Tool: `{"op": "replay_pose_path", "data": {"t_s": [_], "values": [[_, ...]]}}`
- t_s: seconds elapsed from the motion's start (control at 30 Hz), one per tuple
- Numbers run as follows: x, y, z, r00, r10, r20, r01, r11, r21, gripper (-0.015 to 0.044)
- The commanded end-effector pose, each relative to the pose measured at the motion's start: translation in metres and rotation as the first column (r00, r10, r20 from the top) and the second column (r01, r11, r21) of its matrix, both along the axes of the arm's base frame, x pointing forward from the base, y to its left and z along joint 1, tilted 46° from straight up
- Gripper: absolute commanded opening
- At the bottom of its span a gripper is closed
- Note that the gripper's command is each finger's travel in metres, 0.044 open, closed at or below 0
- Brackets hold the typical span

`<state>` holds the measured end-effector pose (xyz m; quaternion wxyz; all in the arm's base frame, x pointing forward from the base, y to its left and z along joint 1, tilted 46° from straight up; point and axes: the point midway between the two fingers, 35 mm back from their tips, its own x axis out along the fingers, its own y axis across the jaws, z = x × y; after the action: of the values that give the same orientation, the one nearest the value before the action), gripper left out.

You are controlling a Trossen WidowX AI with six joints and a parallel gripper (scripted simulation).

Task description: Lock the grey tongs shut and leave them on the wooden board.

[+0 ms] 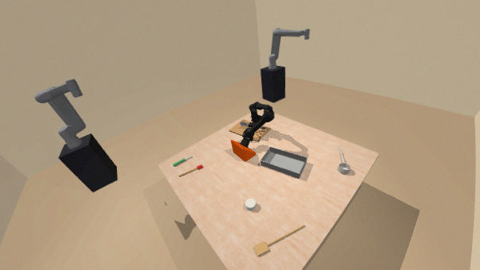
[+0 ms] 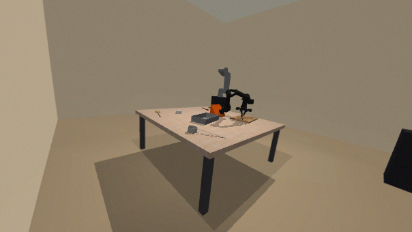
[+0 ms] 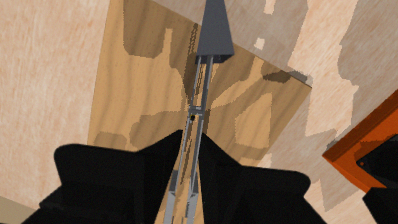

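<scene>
Gripper [image 1: 256, 120] [image 2: 242, 117] [image 3: 190, 135] slightly open, narrow gap, low over the board. Tongs [image 1: 244, 124] [image 3: 215, 35] run between its fingers; can't tell if both touch. Their two arms show a slim gap, dark grey wedge at one end. Tongs are at the board [image 1: 238, 131] [image 2: 254, 119] [image 3: 110, 100], not in the tin; full contact with the wood unclear.

Board is striped wood, crossed by arm shadows. Under it, the pale pinkish wood-grain table [image 1: 222, 183] [image 2: 235, 136] [image 3: 45, 90], dark legs. Orange mount [image 1: 243, 151] [image 2: 215, 109] [image 3: 350, 155] near the board, tin [image 1: 278, 170] [image 2: 199, 121] beside it, dark grey walls, lighter inside.

Further out on the table: ladle [image 1: 344, 169] [image 2: 192, 129], green-handled tool [image 1: 180, 162], red-tipped tool [image 1: 199, 167], white round pot [image 1: 250, 203] [image 2: 179, 112], wooden turner [image 1: 262, 248] [image 2: 157, 111].

Room: tan floor [image 1: 95, 226] [image 2: 75, 177] with big table shadow, two grey arms on black pedestals standing off the table, plain beige walls [image 1: 139, 48] [image 2: 129, 61] behind.
</scene>
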<state>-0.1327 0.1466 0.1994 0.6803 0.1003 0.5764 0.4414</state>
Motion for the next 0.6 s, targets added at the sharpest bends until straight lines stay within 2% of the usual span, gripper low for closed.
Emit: {"op": "replay_pose_path", "data": {"t_s": [0.0, 0.3, 0.57], "values": [[-0.0001, -0.0001, 0.0001, 1.000, 0.000, 0.000, 0.000, 1.000, 0.000, 0.0191], [-0.0001, -0.0001, 0.0001, 1.000, 0.000, 0.000, 0.000, 1.000, 0.000, 0.0427], [0.0092, 0.0081, 0.0042, 1.000, -0.021, 0.007, 0.021, 0.999, -0.027, 0.0440]]}}
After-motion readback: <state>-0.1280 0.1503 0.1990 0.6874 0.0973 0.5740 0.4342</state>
